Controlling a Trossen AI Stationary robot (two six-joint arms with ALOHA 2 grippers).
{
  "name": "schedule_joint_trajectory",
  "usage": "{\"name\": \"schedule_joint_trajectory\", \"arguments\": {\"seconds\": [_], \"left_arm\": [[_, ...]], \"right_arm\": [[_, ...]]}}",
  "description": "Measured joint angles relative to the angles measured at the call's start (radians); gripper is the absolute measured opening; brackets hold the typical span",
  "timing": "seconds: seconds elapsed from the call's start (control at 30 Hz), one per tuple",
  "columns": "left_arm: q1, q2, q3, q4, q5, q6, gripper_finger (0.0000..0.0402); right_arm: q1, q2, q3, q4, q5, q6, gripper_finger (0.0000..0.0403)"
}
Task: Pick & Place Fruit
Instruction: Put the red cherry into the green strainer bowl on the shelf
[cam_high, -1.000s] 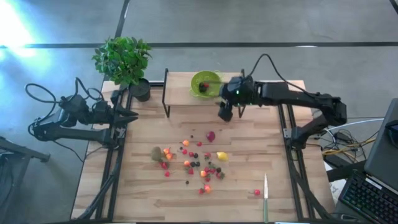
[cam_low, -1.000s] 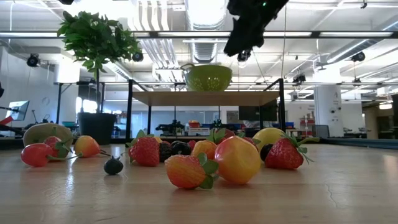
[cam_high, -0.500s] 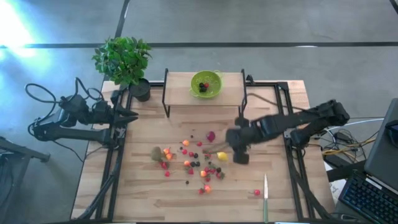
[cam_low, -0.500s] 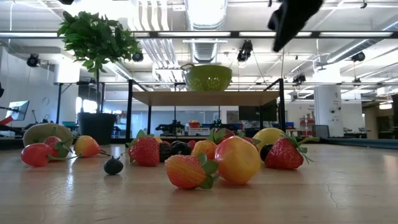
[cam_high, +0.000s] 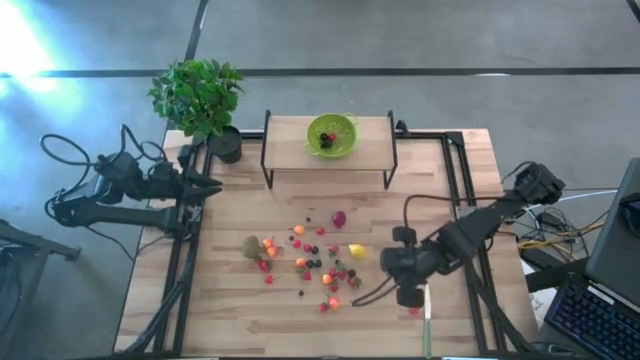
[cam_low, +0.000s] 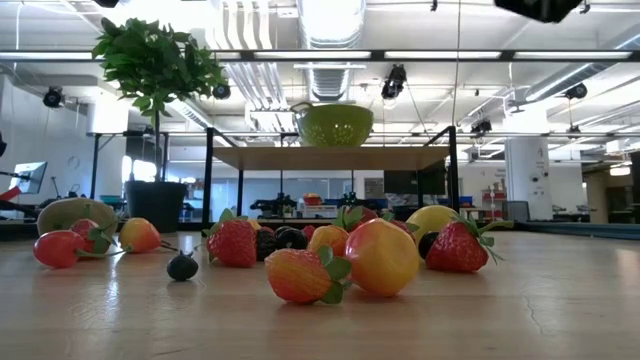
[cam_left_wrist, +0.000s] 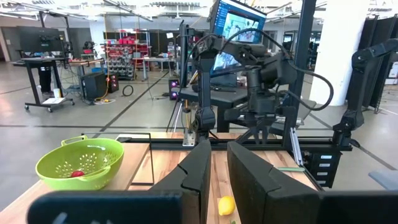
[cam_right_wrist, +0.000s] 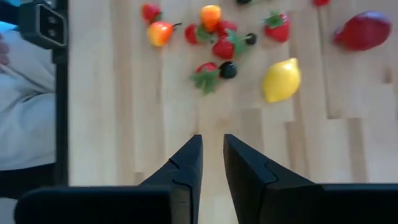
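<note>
Many small toy fruit pieces (cam_high: 315, 262) lie scattered near the middle of the wooden surface (cam_high: 230, 310), well short of the lime-green bowl (cam_high: 331, 134), which stands on a raised shelf (cam_high: 290, 140) at the far edge. A red berry (cam_high: 327, 139) and something dark sit inside the bowl. The brown kiwi (cam_high: 251, 246) lies at the edge of the scatter nearest the potted plant (cam_high: 198, 98). A yellow lemon (cam_high: 357, 251) sits on the scatter's opposite edge, and a dark red piece (cam_high: 339, 218) lies between the lemon and the bowl. One red berry (cam_high: 413, 310) rests apart from the rest, just beside the knife (cam_high: 427, 318) at the near edge.

The right gripper (cam_high: 410, 290) hangs above the surface between the lemon and the knife. Its own camera looks down on the lemon (cam_right_wrist: 282, 79), strawberries and a dark berry. Its jaws stand close together with a narrow gap, nothing between them.

The left gripper (cam_high: 205, 186) waits at the surface's side edge, near the plant pot. Its jaws are closed to a slim gap and hold nothing; its camera looks across at the bowl (cam_left_wrist: 81, 163).

From table height, strawberries (cam_low: 233, 242), an orange-yellow fruit (cam_low: 381, 256) and a small dark berry (cam_low: 182, 267) show in front of the bowl.
</note>
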Motion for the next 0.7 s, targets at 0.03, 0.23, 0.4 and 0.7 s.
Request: {"name": "schedule_joint_trajectory", "arguments": {"seconds": [0.03,0.23,0.4,0.7], "left_arm": [[0.0,0.0,0.0,0.0,0.0,0.0,0.0062],[0.0,0.0,0.0,0.0,0.0,0.0,0.0062],[0.0,0.0,0.0,0.0,0.0,0.0,0.0062],[-0.001,0.0,0.0,0.0,0.0,0.0,0.0062]], "right_arm": [[0.013,0.0,0.0,0.0,0.0,0.015,0.0054],[0.072,0.0,0.0,0.0,0.0,0.102,0.0047],[0.113,0.0,-0.002,0.0,0.001,0.165,0.0055],[0.17,0.0,-0.003,0.0,0.005,0.277,0.0073]]}}
